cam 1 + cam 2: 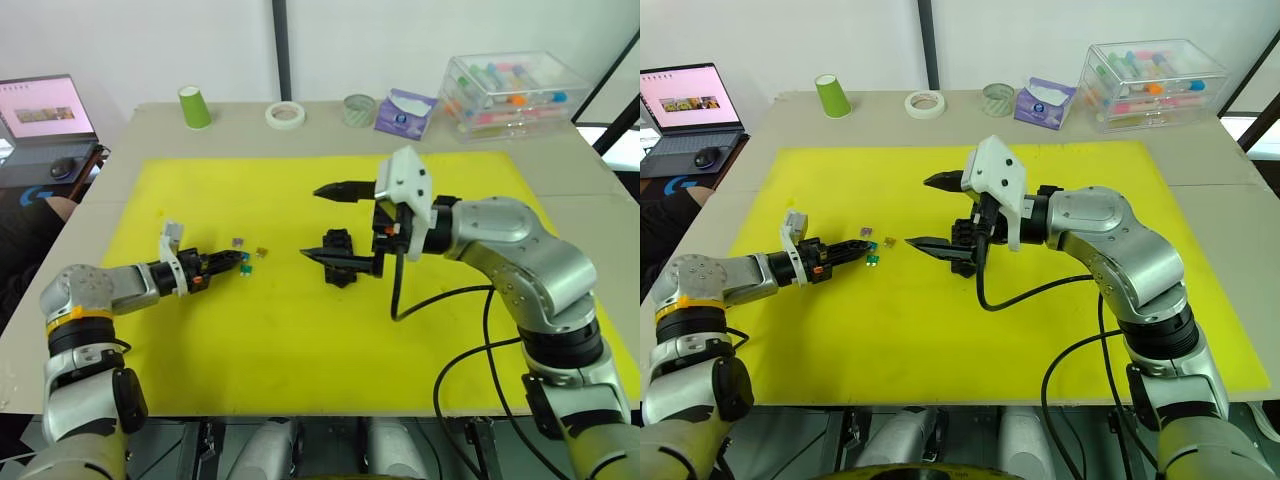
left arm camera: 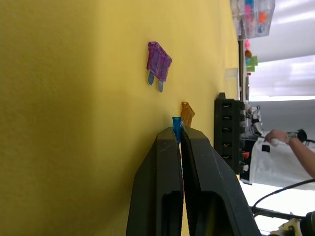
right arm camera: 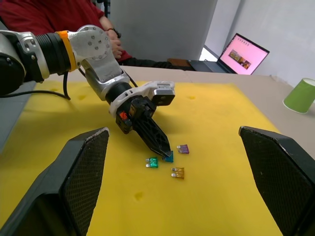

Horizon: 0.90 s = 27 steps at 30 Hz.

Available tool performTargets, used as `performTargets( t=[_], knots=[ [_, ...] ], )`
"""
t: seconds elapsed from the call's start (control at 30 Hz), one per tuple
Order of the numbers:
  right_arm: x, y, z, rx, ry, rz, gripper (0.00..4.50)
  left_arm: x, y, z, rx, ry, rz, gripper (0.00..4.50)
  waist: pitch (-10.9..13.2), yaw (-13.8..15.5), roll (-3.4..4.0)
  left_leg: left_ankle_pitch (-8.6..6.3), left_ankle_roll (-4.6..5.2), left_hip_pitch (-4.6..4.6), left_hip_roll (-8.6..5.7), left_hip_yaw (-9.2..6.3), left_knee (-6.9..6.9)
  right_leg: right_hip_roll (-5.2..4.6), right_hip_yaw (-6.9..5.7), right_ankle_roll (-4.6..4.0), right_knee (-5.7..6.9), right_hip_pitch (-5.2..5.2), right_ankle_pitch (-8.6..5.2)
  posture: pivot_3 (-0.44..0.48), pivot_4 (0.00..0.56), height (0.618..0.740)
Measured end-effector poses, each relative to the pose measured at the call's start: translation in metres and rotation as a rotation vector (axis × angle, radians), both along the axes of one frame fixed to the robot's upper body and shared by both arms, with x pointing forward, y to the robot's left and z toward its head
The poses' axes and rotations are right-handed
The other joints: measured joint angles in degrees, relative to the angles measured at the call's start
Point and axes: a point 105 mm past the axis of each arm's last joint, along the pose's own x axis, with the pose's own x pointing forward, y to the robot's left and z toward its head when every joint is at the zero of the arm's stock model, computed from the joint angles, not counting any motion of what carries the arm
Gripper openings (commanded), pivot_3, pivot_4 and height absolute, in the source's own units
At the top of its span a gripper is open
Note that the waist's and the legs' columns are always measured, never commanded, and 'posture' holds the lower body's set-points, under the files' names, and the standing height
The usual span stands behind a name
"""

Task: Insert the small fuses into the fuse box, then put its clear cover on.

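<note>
The left gripper point(image 3: 165, 153) pinches a teal fuse point(image 2: 176, 123) at the mat's middle left, the right gripper point(image 1: 335, 225) is spread wide over the fuse box point(image 1: 338, 244) at centre, so next comes lifting the fuse and carrying it to a slot

Both arms are built of rounded silver-grey metallic segments joined by black rings. The left arm carries an orange-yellow band near its elbow joint and a small white bracket at the wrist. The left tool point(image 1: 240, 260) has two slim black tapered fingers with an orange-red mark at their base. The right tool point(image 1: 328, 222) has two long black pointed fingers, a white angular wrist housing, and black cables looping below.
</note>
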Motion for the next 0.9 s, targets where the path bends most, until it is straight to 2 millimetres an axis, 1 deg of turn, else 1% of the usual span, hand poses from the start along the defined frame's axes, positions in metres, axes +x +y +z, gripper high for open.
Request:
performTargets(
  t=[0.1, 0.17, 0.2, 0.27, 0.3, 0.33, 0.37, 0.43, 0.5, 0.6, 0.67, 0.73, 0.8, 0.83, 0.9],
  knots=[
    [0.0, -0.01, 0.005, 0.038, 0.076, 0.0, 4.5, -0.011, 0.001, 0.027, -0.029, -0.077, -0.065, 0.05, 0.0, 0.0, -0.03, 0.0, 0.0, -0.04, 0.0, -0.02, -0.01, -0.01, 0.03, 0.0, -0.01, -0.02, 0.0, 0.0, 0.15, 0.74],
    [-0.001, -0.019, 0.008, 0.079, 0.172, 0.014, 4.5, -0.02, -0.001, 0.053, -0.001, -0.219, -0.113, 0.05, 0.0, 0.1, -0.03, 0.0, 0.0, -0.04, 0.01, -0.03, -0.01, -0.02, 0.05, 0.0, -0.07, 0.03, 0.0, 0.0, 0.15, 0.74],
    [-0.001, -0.025, 0.007, 0.078, 0.221, 0.013, 4.5, -0.025, -0.006, 0.068, 0.013, -0.306, -0.146, 0.05, 0.0, 0.3, -0.02, 0.0, 0.0, -0.04, 0.01, -0.03, -0.01, -0.03, 0.05, 0.0, -0.11, 0.07, 0.0, 0.0, 0.15, 0.74],
    [0.0, -0.03, 0.006, 0.064, 0.284, 0.017, 4.5, -0.034, -0.019, 0.093, 0.034, -0.468, -0.21, 0.05, 0.0, 0.4, -0.02, 0.0, 0.0, -0.03, 0.02, -0.03, -0.01, -0.02, 0.04, 0.0, -0.28, 0.13, 0.0, 0.0, 0.15, 0.74],
    [0.001, -0.031, 0.004, 0.049, 0.306, 0.018, 4.5, -0.038, -0.027, 0.103, 0.053, -0.552, -0.244, 0.05, 0.0, 0.4, -0.02, 0.0, 0.0, -0.03, 0.04, -0.02, -0.01, -0.01, 0.03, 0.0, -0.37, 0.18, 0.0, 0.0, 0.15, 0.74],
    [0.003, -0.034, 0.0, 0.031, 0.332, 0.013, 4.5, -0.043, -0.04, 0.111, 0.089, -0.641, -0.298, 0.05, 0.0, 0.4, -0.02, 0.0, 0.0, -0.04, 0.06, -0.02, -0.01, 0.0, 0.02, 0.0, -0.51, 0.23, 0.0, 0.0, 0.15, 0.74],
    [0.006, -0.035, -0.003, 0.017, 0.354, 0.01, 4.5, -0.048, -0.05, 0.116, 0.11, -0.697, -0.345, 0.05, 0.0, 0.4, -0.01, 0.0, 0.0, -0.03, 0.06, 0.0, -0.04, 0.0, 0.02, 0.0, -0.55, 0.25, 0.0, 0.0, 0.15, 0.74],
    [0.008, -0.034, -0.01, -0.002, 0.4, 0.015, 4.5, -0.053, -0.064, 0.122, 0.164, -0.815, -0.404, 0.05, 0.0, 0.2, 0.0, 0.0, 0.0, -0.03, 0.09, 0.03, -0.08, 0.01, 0.03, 0.0, -0.57, 0.22, 0.0, 0.0, 0.15, 0.74],
    [0.01, -0.032, -0.012, -0.008, 0.425, 0.015, 4.5, -0.057, -0.071, 0.122, 0.218, -0.898, -0.439, 0.05, 0.1, -0.1, 0.05, 0.0, 0.0, -0.03, 0.14, 0.09, -0.13, 0.04, 0.06, 0.0, -0.6, 0.18, 0.0, 0.0, 0.15, 0.74],
    [0.012, -0.025, -0.009, -0.003, 0.426, 0.036, 3.9, -0.058, -0.077, 0.117, 0.256, -0.937, -0.481, 0.0, 0.1, -0.1, 0.06, 0.0, 0.0, -0.03, 0.15, 0.09, -0.14, 0.06, 0.07, 0.0, -0.61, 0.17, 0.0, 0.0, 0.15, 0.74],
    [0.009, -0.013, -0.003, 0.027, 0.434, 0.081, 3.25, -0.06, -0.085, 0.117, 0.282, -1.012, -0.519, 0.0, 0.1, 0.1, 0.06, 0.0, 0.0, -0.03, 0.15, 0.09, -0.13, 0.05, 0.06, 0.0, -0.65, 0.2, 0.0, 0.0, 0.15, 0.74],
    [0.008, -0.008, -0.001, 0.034, 0.445, 0.101, 3.25, -0.062, -0.089, 0.118, 0.296, -1.066, -0.544, 0.0, 0.1, 0.4, 0.06, 0.0, 0.0, -0.05, 0.14, 0.07, -0.12, 0.04, 0.03, 0.0, -0.69, 0.21, 0.0, 0.0, 0.15, 0.74],
    [0.006, -0.008, -0.002, 0.03, 0.458, 0.11, 2.87, -0.061, -0.09, 0.118, 0.308, -1.085, -0.548, 0.0, 0.1, 0.5, 0.05, 0.0, 0.0, -0.06, 0.12, 0.05, -0.1, 0.03, 0.01, 0.0, -0.72, 0.26, 0.0, 0.0, 0.15, 0.74],
    [0.005, -0.008, -0.002, 0.029, 0.464, 0.115, 2.66, -0.061, -0.091, 0.118, 0.311, -1.091, -0.552, 0.0, 0.1, 0.5, 0.05, 0.0, 0.0, -0.06, 0.11, 0.05, -0.09, 0.03, 0.01, 0.0, -0.72, 0.26, 0.0, 0.0, 0.15, 0.74],
    [0.004, -0.007, -0.002, 0.026, 0.472, 0.122, 1.98, -0.062, -0.092, 0.117, 0.317, -1.107, -0.562, 0.0, 0.1, 0.4, 0.05, 0.0, 0.0, -0.05, 0.13, 0.05, -0.11, 0.04, 0.01, 0.0, -0.71, 0.25, 0.0, 0.0, 0.15, 0.74]
  ],
)
